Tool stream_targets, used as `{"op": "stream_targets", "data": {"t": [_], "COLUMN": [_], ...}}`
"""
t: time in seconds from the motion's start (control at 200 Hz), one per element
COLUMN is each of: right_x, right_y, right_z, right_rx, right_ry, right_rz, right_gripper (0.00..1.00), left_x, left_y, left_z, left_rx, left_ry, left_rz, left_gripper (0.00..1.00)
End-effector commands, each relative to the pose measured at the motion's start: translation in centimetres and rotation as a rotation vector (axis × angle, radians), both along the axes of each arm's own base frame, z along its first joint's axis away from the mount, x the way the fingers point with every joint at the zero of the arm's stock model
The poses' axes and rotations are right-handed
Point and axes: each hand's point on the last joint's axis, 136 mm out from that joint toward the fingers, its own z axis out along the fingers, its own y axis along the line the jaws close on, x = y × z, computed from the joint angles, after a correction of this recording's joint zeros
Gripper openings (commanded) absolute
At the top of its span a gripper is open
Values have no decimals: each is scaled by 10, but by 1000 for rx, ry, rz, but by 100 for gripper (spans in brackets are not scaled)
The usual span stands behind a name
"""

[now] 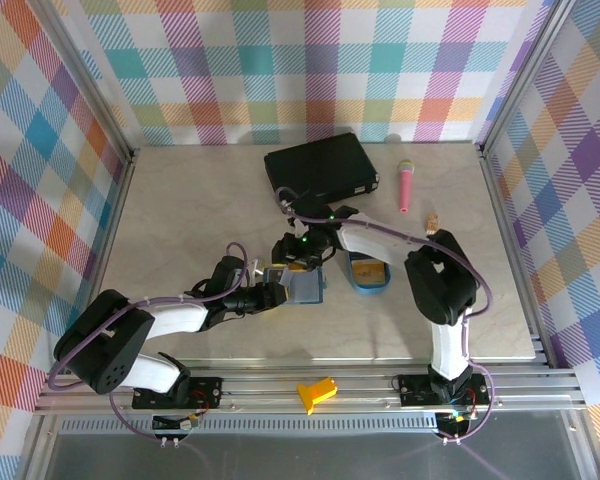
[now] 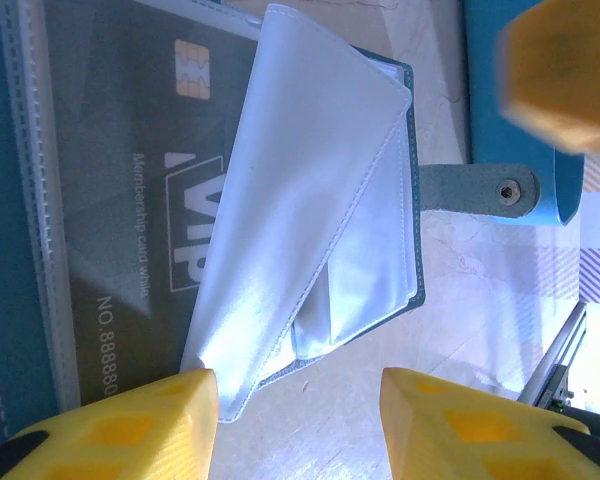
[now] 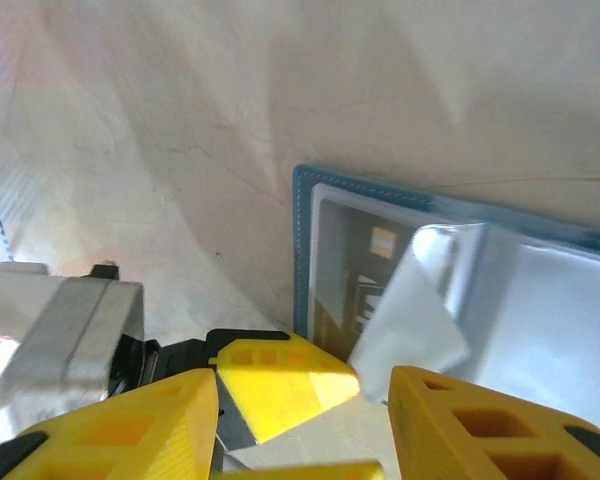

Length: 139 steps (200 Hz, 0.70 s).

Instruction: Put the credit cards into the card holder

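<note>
**Teal holder lying open, loose sleeve needing a pin-down**

Card holder point(image 1: 302, 287) is sitting mid-frame in the top view, just left of the blue oval tray point(image 1: 357, 283), which is holding an orange card point(image 1: 372, 271). Left gripper point(image 2: 295, 432) is hovering spread, pinching nothing. The pale sleeve point(image 2: 310, 200) is lying with its corner just beside one finger, lower left of the left wrist view. Right gripper point(image 3: 305, 440) is spread too, gripping nothing I can make out.

My take: left should be pinning the sleeve flat so a pocket mouth is gaping, while right is feeding the card edge-first at a shallow angle.

Sleeve is looking glossy, floppy and stitched at the edge. Dark VIP card point(image 2: 130, 210) is sitting in a clear pocket. Clasp tab point(image 2: 475, 190) is sticking out sideways with a snap stud. Slick plastic on slick film, so I'm expecting skating.
</note>
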Motion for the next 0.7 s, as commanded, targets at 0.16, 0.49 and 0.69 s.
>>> {"op": "stream_targets", "data": {"t": [0.16, 0.49, 0.69], "right_x": [-14, -23, -18], "right_y": [-19, 18, 22], "right_z": [-31, -31, -12], "right_rx": [-123, -6, 32], "right_ry": [36, 86, 39], "right_rz": [55, 154, 152], "right_gripper": [50, 50, 50], "left_x": [1, 2, -5], "left_y": [-3, 2, 12], "left_z": [6, 26, 42], "left_rx": [13, 11, 16], "left_ry": [-22, -66, -97], "left_rz": [-15, 4, 21], "left_gripper": [47, 47, 48]}}
